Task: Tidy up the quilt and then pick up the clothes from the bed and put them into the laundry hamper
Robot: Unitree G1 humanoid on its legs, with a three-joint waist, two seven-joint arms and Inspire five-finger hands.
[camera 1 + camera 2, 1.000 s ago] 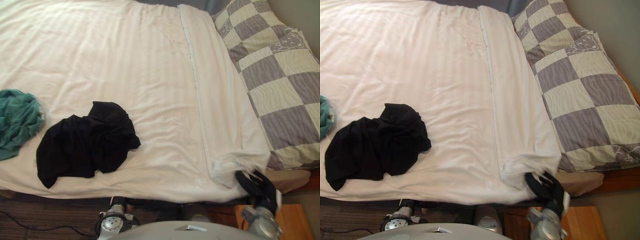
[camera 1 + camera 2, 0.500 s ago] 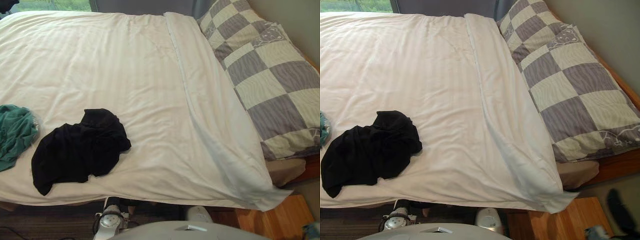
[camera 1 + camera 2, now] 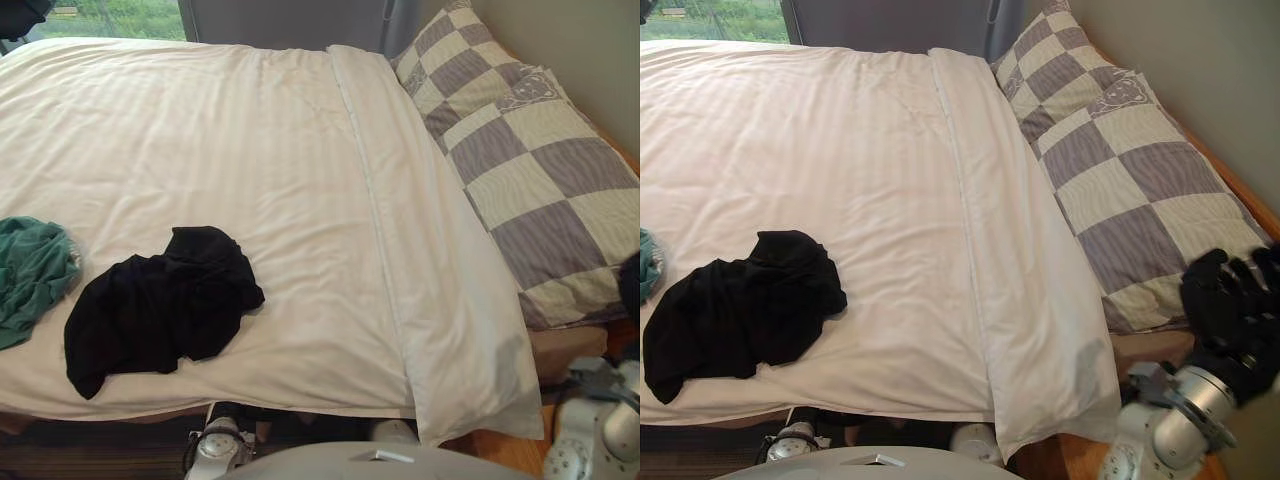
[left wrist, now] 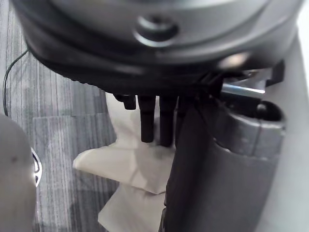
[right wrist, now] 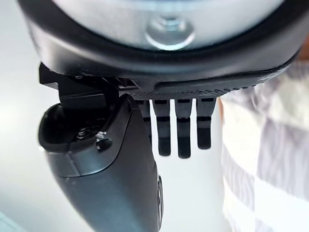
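Quilt (image 3: 250,180) work isn't finished yet. A second ago our right hand had the near right corner (image 3: 470,400) bunched up in its grip at the bed's edge. Now that corner lies flat and hangs a little over the side, with the folded band running straight up the bed beside the checked pillow (image 3: 540,170). The whole view has also shifted since then, so we read that as the camera moving, not the bedding. We judge the first half of the task still under way and the quilt's near right corner next, before the clothes. The black garment (image 3: 160,310) sits crumpled on the quilt near the front edge, and the green garment (image 3: 30,265) lies just beside it at the bed's left side; both are untouched and well apart from either hand. The right hand (image 3: 1230,305) has let go and come up beside the near end of the pillow, with its fingers (image 5: 178,135) spread straight, holding and touching nothing. The left hand (image 4: 147,123) hangs low in front of the bed over the grey floor (image 4: 58,121). Its fingers are straight and relaxed with nothing in them, and some pale cloth (image 4: 130,164) shows past them that we cannot identify.
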